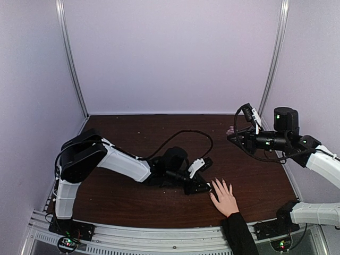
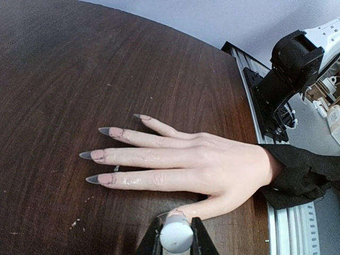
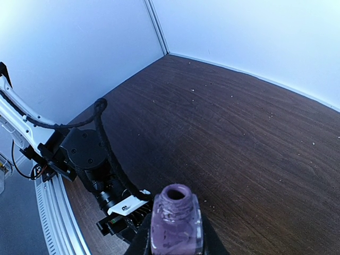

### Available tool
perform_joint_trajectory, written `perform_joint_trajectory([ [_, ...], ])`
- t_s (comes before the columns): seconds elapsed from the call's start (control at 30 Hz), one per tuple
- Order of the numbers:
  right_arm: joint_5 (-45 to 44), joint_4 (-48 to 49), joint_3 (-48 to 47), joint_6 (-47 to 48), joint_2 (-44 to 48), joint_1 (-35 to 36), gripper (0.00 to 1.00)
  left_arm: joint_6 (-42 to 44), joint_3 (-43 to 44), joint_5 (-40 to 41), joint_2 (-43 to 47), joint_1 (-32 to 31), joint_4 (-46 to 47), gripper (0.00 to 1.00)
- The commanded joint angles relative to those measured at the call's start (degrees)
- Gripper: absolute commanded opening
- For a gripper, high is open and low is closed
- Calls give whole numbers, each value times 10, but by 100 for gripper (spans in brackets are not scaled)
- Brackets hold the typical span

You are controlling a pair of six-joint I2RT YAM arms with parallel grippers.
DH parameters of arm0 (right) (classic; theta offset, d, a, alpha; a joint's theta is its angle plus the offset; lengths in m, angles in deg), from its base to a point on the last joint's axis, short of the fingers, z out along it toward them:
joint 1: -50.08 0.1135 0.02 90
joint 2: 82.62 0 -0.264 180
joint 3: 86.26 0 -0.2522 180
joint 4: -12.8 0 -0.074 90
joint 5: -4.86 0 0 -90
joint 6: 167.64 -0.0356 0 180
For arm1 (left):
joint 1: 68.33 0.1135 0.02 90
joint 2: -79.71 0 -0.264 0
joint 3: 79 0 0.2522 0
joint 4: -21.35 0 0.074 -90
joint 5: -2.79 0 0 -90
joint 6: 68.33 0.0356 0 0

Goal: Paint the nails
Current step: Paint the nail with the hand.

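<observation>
**Hand position.** The hand lies palm down on the dark wooden table, with its fingers spread and a black sleeve at the wrist. In the top view it sits near the front edge, right of centre.

**Nails.** Four nails are visible in the left wrist view. They are long and pointed, pink at the base and grey at the tip. The thumb tip is hidden behind the cap, so the condition of its nail cannot be determined.

**Left gripper.** The left gripper is low over the table, just beside the thumb side of the hand. Its jaws pinch a pale round cap, which is seen end-on. The four visible nails lie above and to the left of the jaws, and none touches them. The index nail is the closest and the little-finger nail is the farthest.

**Right gripper.** The right gripper is raised at the right side of the workspace, well apart from the hand. Its jaws clamp an open bottle of purple polish, held upright with the neck uncovered. No nails appear in the right wrist view.
</observation>
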Motion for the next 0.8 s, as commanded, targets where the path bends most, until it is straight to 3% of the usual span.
perform_joint_trajectory([
  [0.0,4,19,5,-5,2,-3,0,7,17,-6,-12,-3,11,0],
  [0.77,0,16,6,-3,2,-3,0,0,20,25,-19,-2,18,0],
])
